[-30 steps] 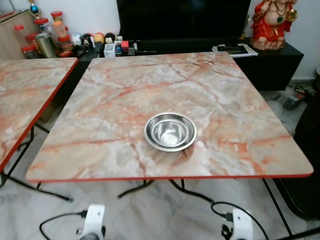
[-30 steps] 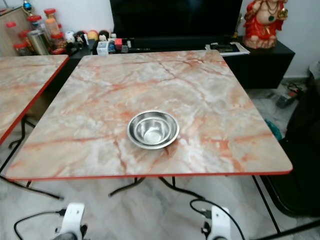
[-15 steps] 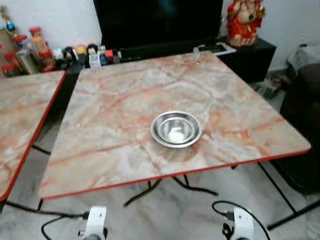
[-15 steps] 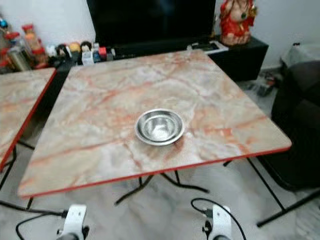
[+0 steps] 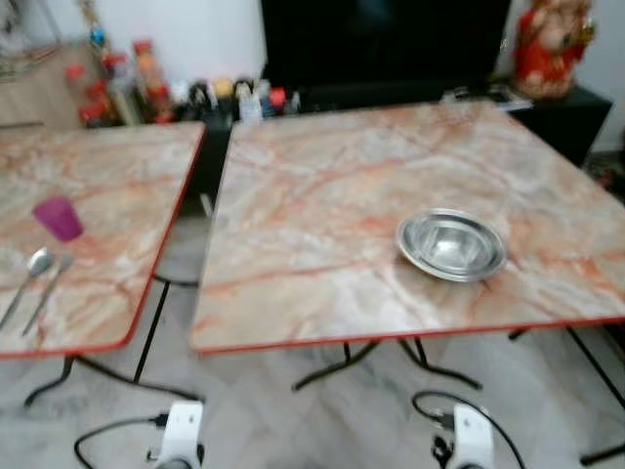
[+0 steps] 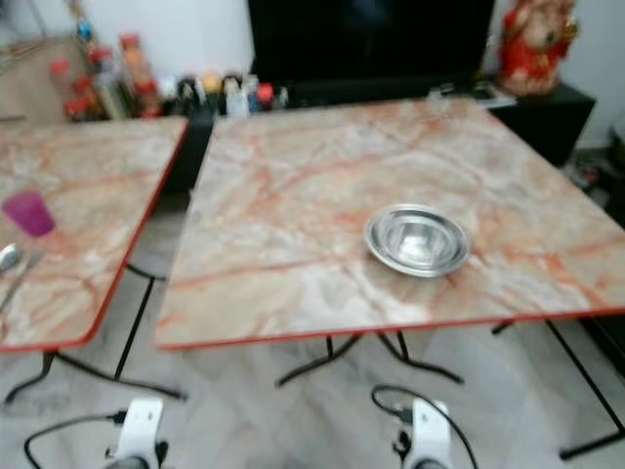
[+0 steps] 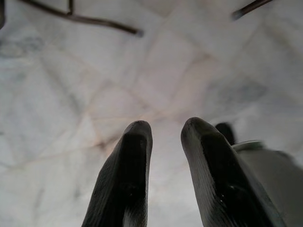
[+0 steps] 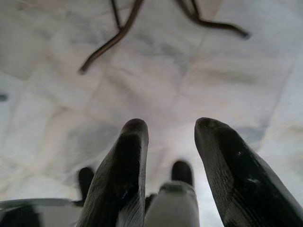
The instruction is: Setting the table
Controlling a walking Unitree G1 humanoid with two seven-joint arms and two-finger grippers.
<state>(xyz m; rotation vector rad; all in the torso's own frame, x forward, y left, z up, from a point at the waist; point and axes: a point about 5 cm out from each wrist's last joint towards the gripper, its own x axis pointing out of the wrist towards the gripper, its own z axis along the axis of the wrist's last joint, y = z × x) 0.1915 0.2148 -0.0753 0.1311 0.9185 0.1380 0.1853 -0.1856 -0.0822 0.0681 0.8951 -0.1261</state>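
Note:
A steel bowl (image 5: 451,244) stands empty on the near middle part of the marble table (image 5: 322,176) with the red edge. To the left, a second marble table (image 5: 98,186) carries a purple cup (image 5: 59,217), with a spoon (image 5: 35,264) and another piece of cutlery (image 5: 47,291) lying beside each other near its front edge. Both arms hang low in front of the tables. My left gripper (image 7: 165,130) points down at the tiled floor, open with nothing between its fingers. My right gripper (image 8: 170,125) hangs the same way, open and empty.
A black TV cabinet (image 5: 391,93) with a dark screen stands behind the tables. Jars and small items (image 5: 127,83) crowd its left end and a red figurine (image 5: 552,49) stands at its right. Folding table legs (image 5: 352,357) and cables (image 5: 435,405) cross the floor.
The camera has swung left, bringing the second table with the cup and cutlery into view. The bowl stays in its place on its table. Both arms still hang.

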